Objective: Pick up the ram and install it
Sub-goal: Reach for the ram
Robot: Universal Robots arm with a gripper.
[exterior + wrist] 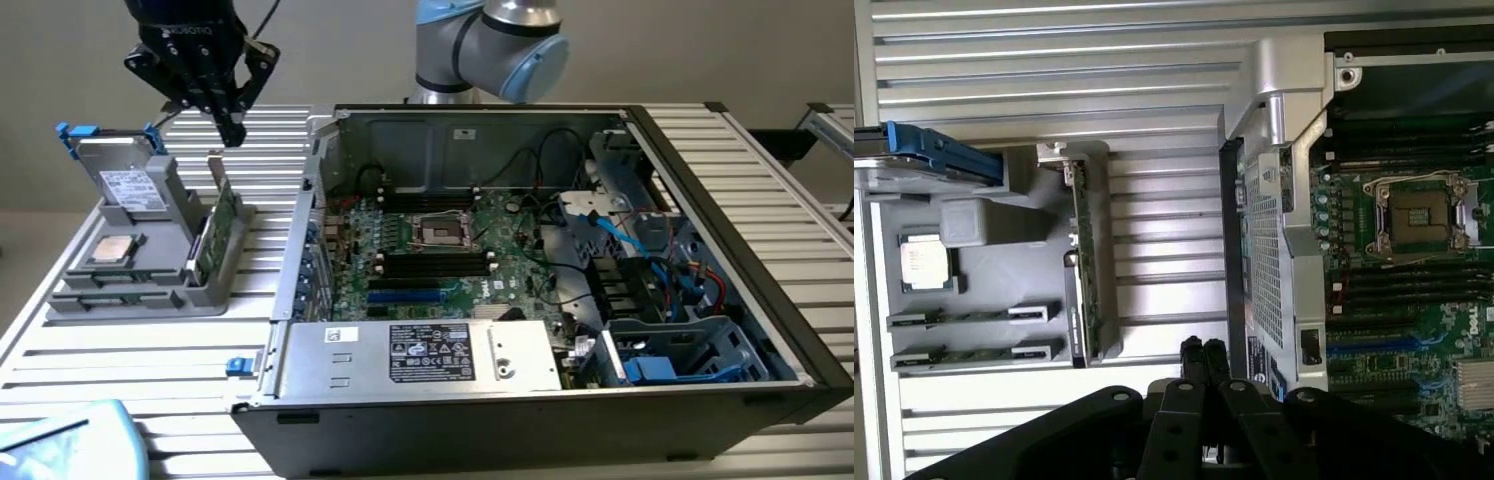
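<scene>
- Our gripper (pixel 230 135) has its fingers pressed together and pinches nothing. It hangs near the gray tray (pixel 120 308) on the exterior view's left.
- We count two ram sticks (pixel 964 318) in the tray, side by side.
- We think a stick is light, stiff and easy to break, so pinch its flat faces at the middle.

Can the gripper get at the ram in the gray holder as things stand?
Probably yes. The ram sits on edge in the gray holder, its top edge uncovered. The gripper hangs shut above, off toward the computer case. The tall green card standing beside it could crowd the approach.
</scene>
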